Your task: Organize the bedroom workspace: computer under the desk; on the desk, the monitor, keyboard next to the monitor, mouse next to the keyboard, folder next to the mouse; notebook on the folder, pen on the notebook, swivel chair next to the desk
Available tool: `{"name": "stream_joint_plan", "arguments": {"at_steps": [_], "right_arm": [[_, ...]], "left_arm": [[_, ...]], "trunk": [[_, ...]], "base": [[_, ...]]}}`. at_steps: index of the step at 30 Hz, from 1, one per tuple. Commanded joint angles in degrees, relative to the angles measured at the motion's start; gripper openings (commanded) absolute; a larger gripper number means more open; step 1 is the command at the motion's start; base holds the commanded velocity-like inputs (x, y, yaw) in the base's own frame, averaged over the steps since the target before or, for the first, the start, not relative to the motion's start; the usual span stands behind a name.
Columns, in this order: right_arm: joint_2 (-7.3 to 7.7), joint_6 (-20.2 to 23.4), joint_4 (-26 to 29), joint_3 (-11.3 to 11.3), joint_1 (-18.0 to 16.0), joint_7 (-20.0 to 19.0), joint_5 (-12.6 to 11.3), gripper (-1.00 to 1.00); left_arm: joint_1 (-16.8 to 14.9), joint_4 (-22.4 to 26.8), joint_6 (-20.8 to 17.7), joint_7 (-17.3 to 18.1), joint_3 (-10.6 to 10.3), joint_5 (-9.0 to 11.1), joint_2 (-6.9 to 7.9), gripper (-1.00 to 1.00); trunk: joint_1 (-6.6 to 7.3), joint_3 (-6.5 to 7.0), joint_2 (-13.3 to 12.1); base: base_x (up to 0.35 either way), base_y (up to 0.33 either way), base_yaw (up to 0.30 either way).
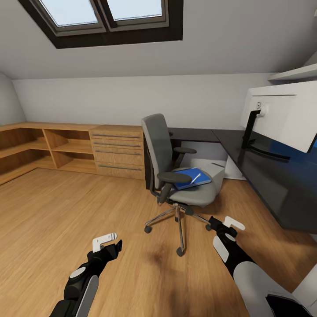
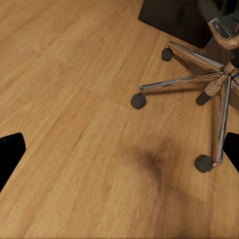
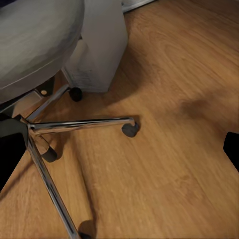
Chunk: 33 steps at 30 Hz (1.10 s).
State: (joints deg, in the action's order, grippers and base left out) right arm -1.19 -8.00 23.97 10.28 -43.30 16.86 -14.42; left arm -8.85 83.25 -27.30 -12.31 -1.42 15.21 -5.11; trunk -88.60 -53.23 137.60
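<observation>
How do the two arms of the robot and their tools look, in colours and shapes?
Both arms are black with light grey-white shell panels. The left tool and the right tool each have a black body ending in black fingers, with a white L-shaped piece on it. The right arm's lower segment is a wide, rounded grey-white casing. I see no cables or markings.

We see a wooden floor (image 1: pixel 66 211), white sloped walls, a skylight (image 1: pixel 103 13), and light wooden shelving with a drawer chest (image 1: pixel 116 152).

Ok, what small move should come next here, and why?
Probably roll closer to the swivel chair and lift the right tool toward its seat: the folder with the pen on it lies there, while both tools hang low over the floor.
</observation>
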Motion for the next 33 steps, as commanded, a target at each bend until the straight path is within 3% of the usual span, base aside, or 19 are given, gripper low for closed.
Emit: {"name": "stream_joint_plan", "arguments": {"at_steps": [1,8,9,12,15,22,29,33], "right_arm": [[-0.06,-0.4,0.0,0.0,0.0,0.1,-0.6,1.0],[-0.13,-1.1,0.0,0.1,0.0,0.1,-0.6,1.0],[-0.13,-5.3,0.0,0.1,0.0,0.0,-0.6,1.0],[-0.29,-12.8,-0.4,0.2,0.0,0.1,-0.7,1.0],[-0.28,-16.5,-0.4,0.2,0.0,0.1,-2.2,1.0],[-0.25,-17.3,-0.4,0.2,0.0,0.0,-6.8,1.0],[-0.35,-17.5,-0.5,0.1,0.0,-0.2,-8.1,1.0],[-1.12,-17.7,-0.5,0.1,0.0,-0.3,-8.2,1.0]], "left_arm": [[0.0,0.1,-0.2,-0.5,-0.1,0.6,0.01,1.0],[0.0,0.1,-0.2,-0.5,-0.1,0.6,0.02,1.0],[0.0,0.1,-0.2,-0.5,-0.1,0.6,0.04,1.0],[0.0,0.0,-0.2,-0.5,-0.1,0.6,0.02,1.0],[0.0,-0.3,-0.1,-0.5,-0.1,0.6,0.08,1.0],[0.0,-0.4,-0.1,-0.5,-0.1,0.6,0.1,1.0],[0.0,-0.4,-0.1,-0.5,-0.1,0.6,0.1,1.0],[0.0,-0.4,-0.1,-0.5,-0.1,0.6,0.1,1.0]], "trunk": [[0.0,-0.06,0.0],[0.0,-0.06,0.0],[0.0,-0.06,0.0],[0.0,-0.06,0.0],[0.0,-0.06,0.0],[0.0,-0.06,0.0],[0.0,-0.06,0.0],[0.0,-0.06,0.0]], "base": [[0.091,0.0,0.0],[0.166,0.0,0.0],[0.292,0.0,0.0],[0.271,0.0,0.0],[0.089,0.0,0.0],[0.017,0.0,0.0],[0.002,0.0,0.0],[0.0,0.0,0.0]]}}
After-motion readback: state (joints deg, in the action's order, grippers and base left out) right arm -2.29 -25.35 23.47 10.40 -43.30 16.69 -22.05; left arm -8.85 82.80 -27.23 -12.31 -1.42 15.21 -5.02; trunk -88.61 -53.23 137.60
